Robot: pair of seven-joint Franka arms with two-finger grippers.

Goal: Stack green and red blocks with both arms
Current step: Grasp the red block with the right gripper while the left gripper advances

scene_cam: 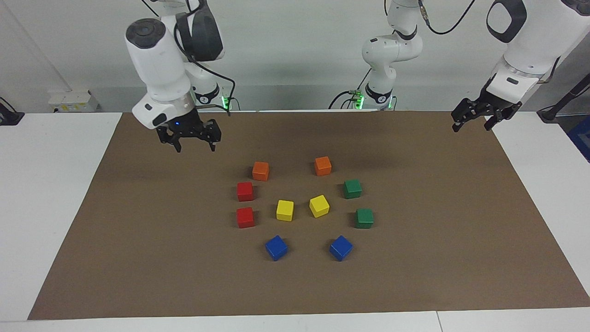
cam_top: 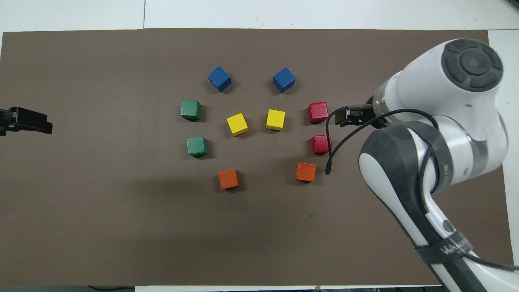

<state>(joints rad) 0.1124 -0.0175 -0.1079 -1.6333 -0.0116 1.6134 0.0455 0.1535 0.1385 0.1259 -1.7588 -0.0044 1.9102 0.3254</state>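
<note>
On the table (scene_cam: 138,258), red blocks (scene_cam: 245,191) at nine o'clock and green blocks (scene_cam: 352,188) at three o'clock lie unstacked; right gripper (scene_cam: 195,140) and left gripper (scene_cam: 470,121) hang with fingers spread, holding nothing.

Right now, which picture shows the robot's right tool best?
The facing view: the black two-finger right tool hangs in plain sight, fingers spread, over the brown mat, holding nothing. In the overhead view the big white right arm hides most of it.

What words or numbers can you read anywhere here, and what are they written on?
"WAN...": white letters on a black strap round the right arm in the overhead view; the rest of the word is cut off.
The small marks on the white box at the wall are too small to read.
The blocks carry no writing.
</note>
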